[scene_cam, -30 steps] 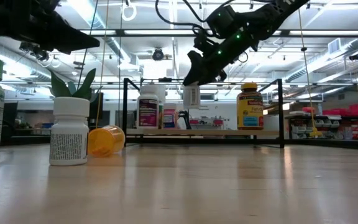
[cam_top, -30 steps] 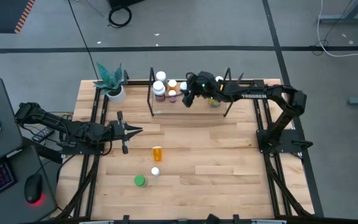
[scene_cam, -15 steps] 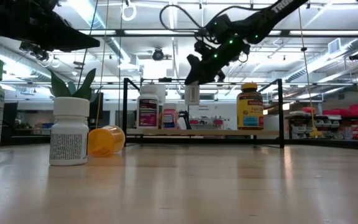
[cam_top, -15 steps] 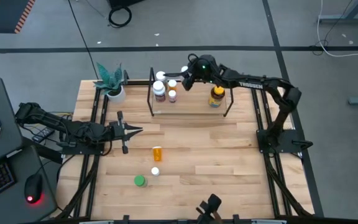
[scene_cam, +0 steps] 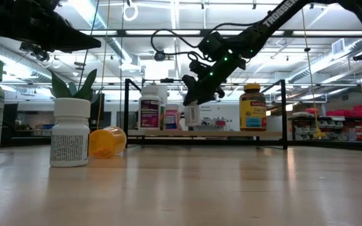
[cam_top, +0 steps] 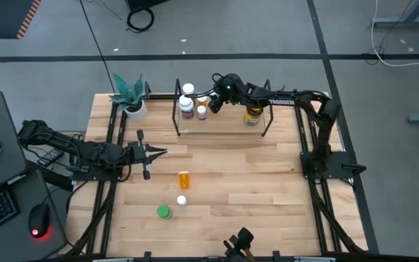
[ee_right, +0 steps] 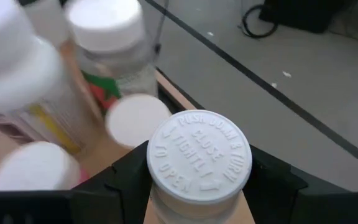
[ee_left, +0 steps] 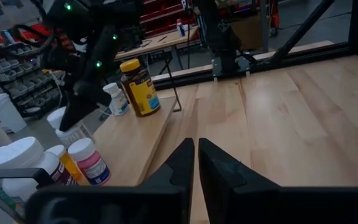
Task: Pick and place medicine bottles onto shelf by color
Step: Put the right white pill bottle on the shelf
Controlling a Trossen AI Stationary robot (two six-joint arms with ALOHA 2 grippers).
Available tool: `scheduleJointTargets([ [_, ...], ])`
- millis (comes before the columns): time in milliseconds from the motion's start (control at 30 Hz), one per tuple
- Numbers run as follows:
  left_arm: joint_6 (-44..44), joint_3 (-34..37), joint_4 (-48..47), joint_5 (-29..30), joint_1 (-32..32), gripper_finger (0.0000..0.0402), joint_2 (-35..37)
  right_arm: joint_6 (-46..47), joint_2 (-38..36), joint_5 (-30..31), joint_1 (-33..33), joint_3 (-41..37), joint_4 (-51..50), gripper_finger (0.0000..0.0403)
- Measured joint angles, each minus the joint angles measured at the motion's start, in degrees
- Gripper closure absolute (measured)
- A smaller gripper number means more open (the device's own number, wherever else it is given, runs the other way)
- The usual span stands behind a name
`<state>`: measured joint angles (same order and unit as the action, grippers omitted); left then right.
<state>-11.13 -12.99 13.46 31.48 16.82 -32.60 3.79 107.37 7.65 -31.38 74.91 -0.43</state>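
Note:
My right gripper (cam_top: pixel 214 102) is over the black rod shelf (cam_top: pixel 228 129) at the table's far edge, shut on a white-capped medicine bottle (ee_right: pixel 199 155). In the low view this bottle (scene_cam: pixel 192 115) hangs just above the shelf board. On the shelf stand three white-capped bottles (cam_top: pixel 187 97), a small pink one (cam_top: pixel 201 111), an orange one (cam_top: pixel 203 98) and the amber yellow-lidded one (cam_top: pixel 252 113). On the table an orange bottle (cam_top: pixel 185 178) lies on its side, and a white bottle (cam_top: pixel 182 201) and a green-capped bottle (cam_top: pixel 164 212) stand upright. My left gripper (cam_top: pixel 158 152) is shut and empty at the table's left. My right gripper pinches the bottle's body just under its white cap (ee_right: pixel 166 208) between its two fingers (ee_right: pixel 124 174), one on either side. The fingers come slanting down from above and from the table's right. The bottle is upright below them; whether its base touches the shelf board I cannot tell.
A white pot with a green plant (cam_top: pixel 131 98) stands left of the shelf. Black rails (cam_top: pixel 111 145) run along both table sides. The shelf's middle, between the pink and amber bottles, is bare board (cam_top: pixel 228 120). A dark object (cam_top: pixel 238 244) shows at the near edge.
My right gripper has gone a little toward the table's far edge and down toward the shelf board, still shut on the white-capped bottle, which stays upright and now hangs lower between the shelf's bottles.

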Motion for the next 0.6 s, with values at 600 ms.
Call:
scheduleJointTargets([
  [600,1.5,0.0,0.0,0.0,0.0,0.0373,0.0,2.7,0.4,3.2,0.2,-2.4,1.1,0.0181],
])
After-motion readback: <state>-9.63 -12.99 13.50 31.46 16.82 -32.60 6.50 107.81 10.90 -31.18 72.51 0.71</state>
